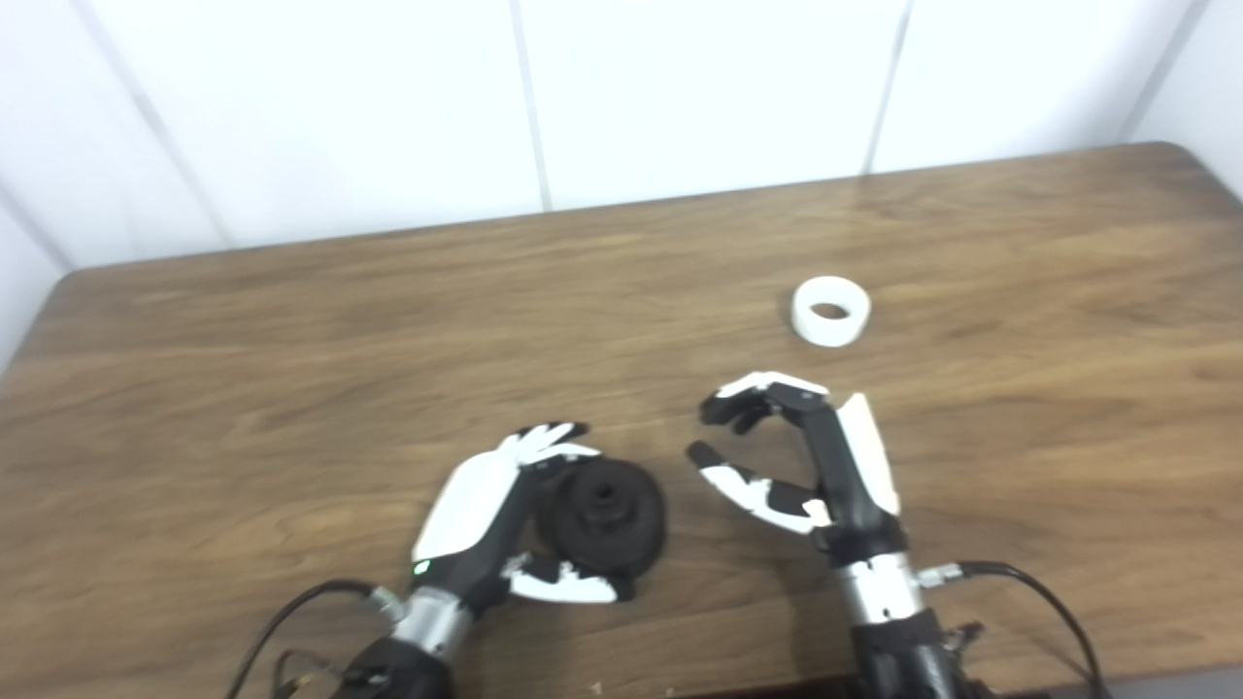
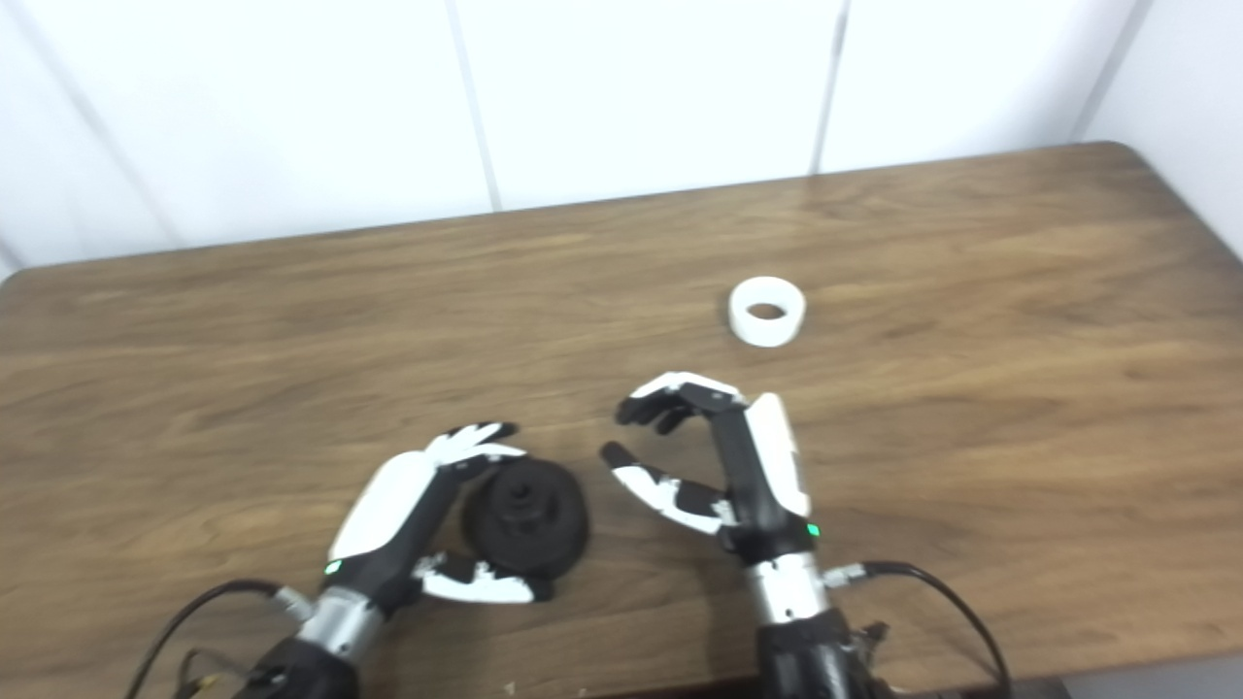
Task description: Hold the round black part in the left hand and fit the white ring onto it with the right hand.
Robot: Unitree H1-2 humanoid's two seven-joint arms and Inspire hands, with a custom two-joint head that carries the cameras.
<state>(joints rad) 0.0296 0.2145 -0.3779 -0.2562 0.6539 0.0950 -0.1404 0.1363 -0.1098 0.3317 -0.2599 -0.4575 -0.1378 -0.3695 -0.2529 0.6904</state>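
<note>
Two hands over brown wooden table (image 1: 291, 320): left hand (image 1: 486, 515) cups round black part (image 1: 604, 516); right hand (image 1: 816, 466), fingers apart, sits nearer than white plastic ring (image 1: 830, 311); white panelled wall (image 1: 388, 97) behind.

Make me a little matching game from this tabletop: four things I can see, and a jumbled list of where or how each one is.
Things:
1. white ring
2. round black part
3. left hand
4. right hand

States:
A. curled, holding nothing
B. lying alone on the table, beyond the right hand
C. wrapped around the black part
D. cupped between fingers and thumb

Pairs: 1-B, 2-D, 3-C, 4-A
</note>
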